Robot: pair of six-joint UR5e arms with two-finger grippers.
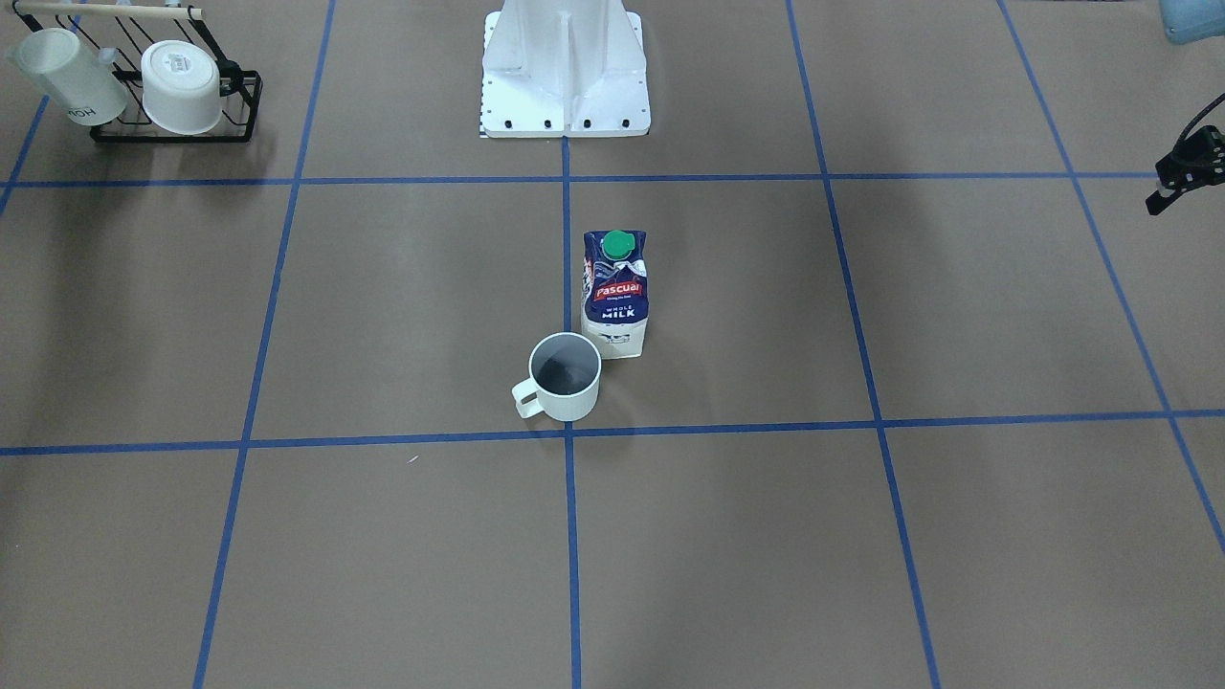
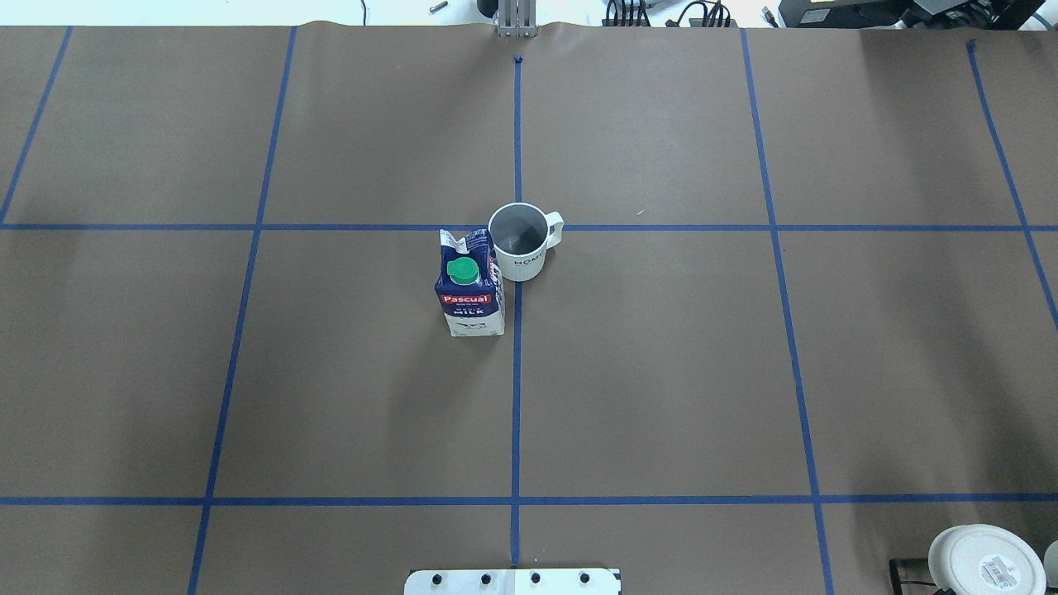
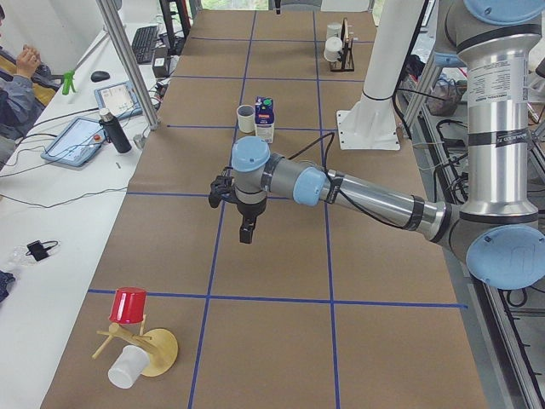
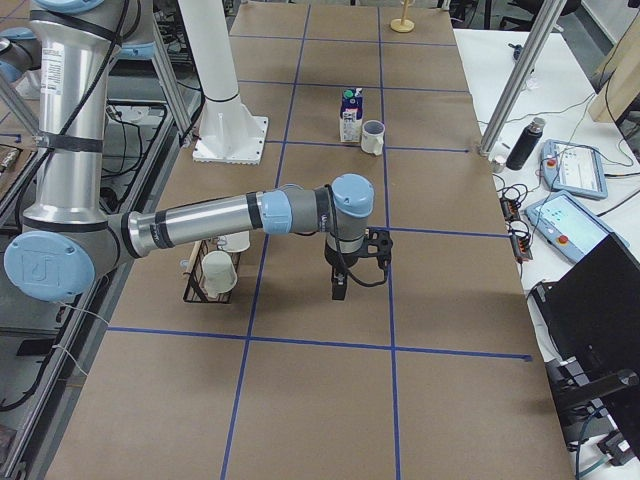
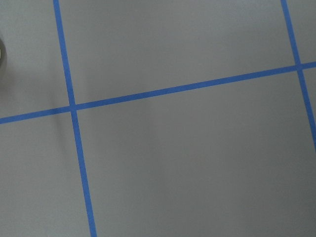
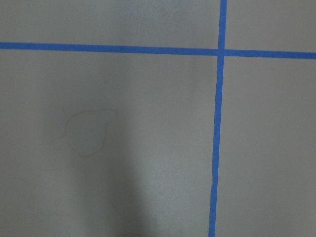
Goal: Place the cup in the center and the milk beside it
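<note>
Cup (image 1: pixel 565 378) beside milk (image 1: pixel 615 297), edges perhaps touching

Jaw stance of left tool (image 3: pixel 245 235) and right tool (image 4: pixel 339 292) too small to tell. White mug (image 2: pixel 984 562), near right, cut off by overhead edge.

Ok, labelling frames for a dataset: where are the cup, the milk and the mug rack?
cup (image 1: pixel 565 373): front-facing view, grey inside.
milk (image 1: pixel 620 291): front-facing view, red label.
mug rack (image 1: pixel 172 138): front-facing view, base bar.

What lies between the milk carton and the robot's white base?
Nothing: only bare brown table with blue tape lines crossing between the milk carton and the base, seen in the front-facing view.
</note>
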